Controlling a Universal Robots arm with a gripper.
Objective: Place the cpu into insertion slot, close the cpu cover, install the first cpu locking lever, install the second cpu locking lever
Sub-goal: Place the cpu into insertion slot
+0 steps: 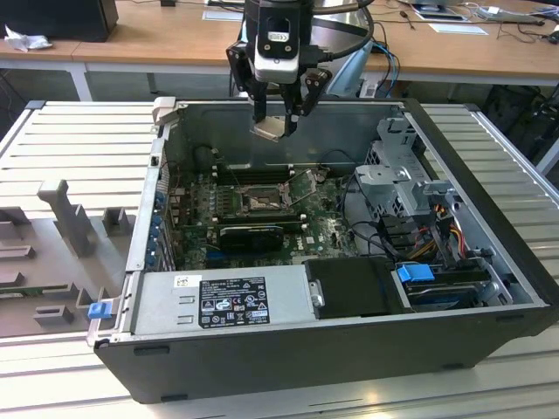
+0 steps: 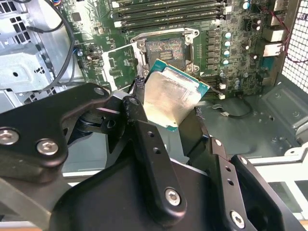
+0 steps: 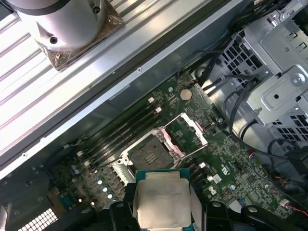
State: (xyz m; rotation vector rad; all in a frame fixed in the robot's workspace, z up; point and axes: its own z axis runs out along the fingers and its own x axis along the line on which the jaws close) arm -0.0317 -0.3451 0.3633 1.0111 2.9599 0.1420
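My gripper [image 1: 278, 122] hangs above the open computer case, shut on the cpu [image 1: 272, 129], a flat silvery-beige square chip with a green edge. Both wrist views show the cpu [image 2: 171, 94] [image 3: 161, 199] clamped between the black fingers [image 2: 144, 139]. Well below it, on the green board, lies the insertion slot [image 1: 255, 202] [image 2: 165, 50] [image 3: 148, 154], a square socket with a dark centre and a metal rim. The cpu cover [image 3: 185, 131] [image 2: 117, 65] stands swung open beside the slot, a silvery frame with a cut-out middle.
Long black memory slots [image 2: 168, 9] run beside the socket. A power supply [image 1: 223, 299] fills the case's near side, and a metal drive cage [image 1: 397, 179] with cables sits at the exterior view's right. A black card [image 1: 253, 234] lies near the socket.
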